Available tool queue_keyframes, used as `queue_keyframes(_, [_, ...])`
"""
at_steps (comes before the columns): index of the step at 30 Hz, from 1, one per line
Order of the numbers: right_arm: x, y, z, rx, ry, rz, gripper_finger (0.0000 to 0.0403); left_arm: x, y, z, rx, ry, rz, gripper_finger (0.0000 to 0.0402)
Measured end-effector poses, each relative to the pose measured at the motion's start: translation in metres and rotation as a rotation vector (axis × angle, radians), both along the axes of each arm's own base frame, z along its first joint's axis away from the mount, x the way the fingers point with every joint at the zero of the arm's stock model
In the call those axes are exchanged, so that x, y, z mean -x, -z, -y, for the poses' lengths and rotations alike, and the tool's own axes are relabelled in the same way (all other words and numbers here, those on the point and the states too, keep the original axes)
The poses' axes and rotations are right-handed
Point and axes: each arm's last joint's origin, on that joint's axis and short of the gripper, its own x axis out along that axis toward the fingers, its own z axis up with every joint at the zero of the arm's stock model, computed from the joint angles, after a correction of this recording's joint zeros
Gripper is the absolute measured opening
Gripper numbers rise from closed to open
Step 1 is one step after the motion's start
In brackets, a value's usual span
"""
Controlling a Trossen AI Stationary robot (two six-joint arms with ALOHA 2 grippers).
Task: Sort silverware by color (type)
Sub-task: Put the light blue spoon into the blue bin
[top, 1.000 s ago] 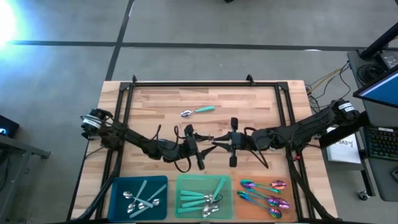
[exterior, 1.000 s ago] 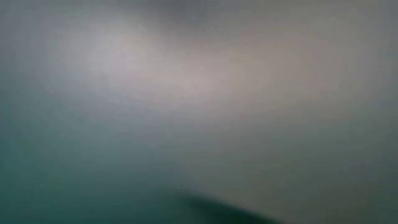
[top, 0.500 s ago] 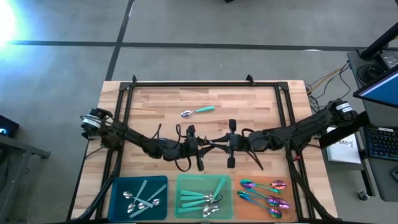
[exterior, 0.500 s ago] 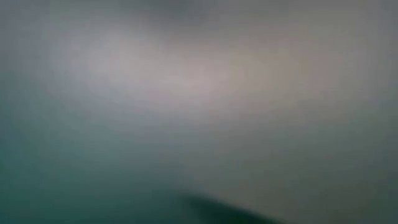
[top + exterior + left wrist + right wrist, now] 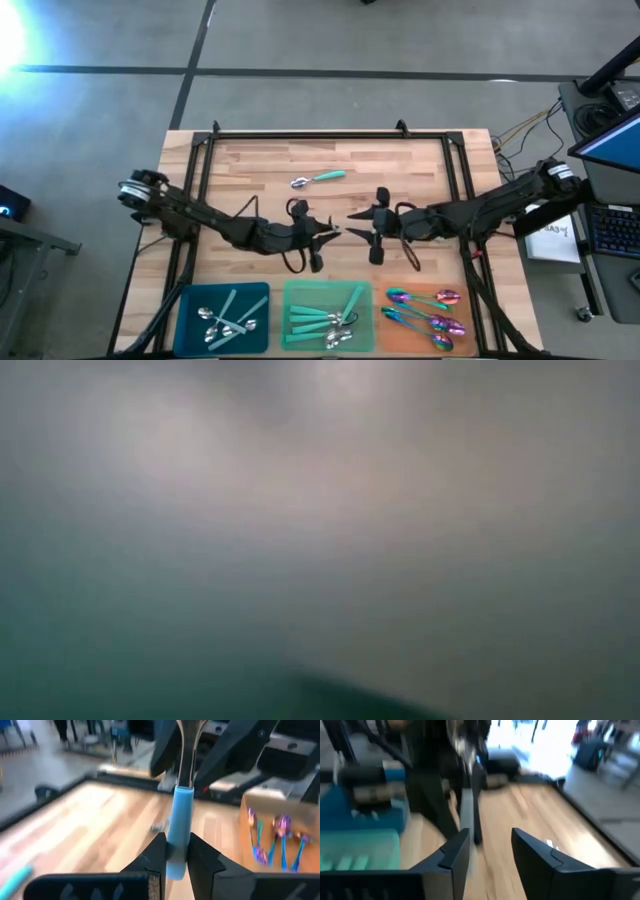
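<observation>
Midair, left hand (image 5: 173,857) clamped on the pale blue handle of a silver-bowled small spoon (image 5: 179,827), over the middle of the pale wooden worktop (image 5: 260,165). Right hand (image 5: 489,847) just opposite, fingers apart, nothing gripped, a blurred metal bowl end just ahead of them. Reads as the tail of a hand-to-hand pass: spoon now with the left side only.

Step in hand, by judgement: carrying a blue-handled spoon to its tray. Next move likely calls for swinging the left hand down to the flat blue tray (image 5: 186,300) at the near left edge, where silver spoons with pale blue handles (image 5: 224,318) already lie, then letting go low over it. Right hand needs to back clear first.

One teal-green-handled silver spoon (image 5: 318,179) lying loose, farther back on the worktop. Flat green tray (image 5: 290,293) holding teal-handled spoons; flat orange tray (image 5: 384,296) holding iridescent purple-rainbow metal spoons (image 5: 425,310).

No brand, label or legible writing. Low view shows nothing usable.
</observation>
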Motion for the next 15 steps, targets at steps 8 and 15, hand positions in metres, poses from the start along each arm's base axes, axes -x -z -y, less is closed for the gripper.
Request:
queue_keyframes(8, [0.017, 0.019, 0.006, -0.162, 0.123, -0.224, 0.0141, 0.042, -0.015, 0.003, 0.287, 0.108, -0.272, 0.0032])
queue_keyframes(15, [0.021, 0.031, 0.010, -0.195, 0.184, -0.329, 0.0128, 0.080, -0.029, 0.028, 0.581, 0.150, -0.384, 0.0032])
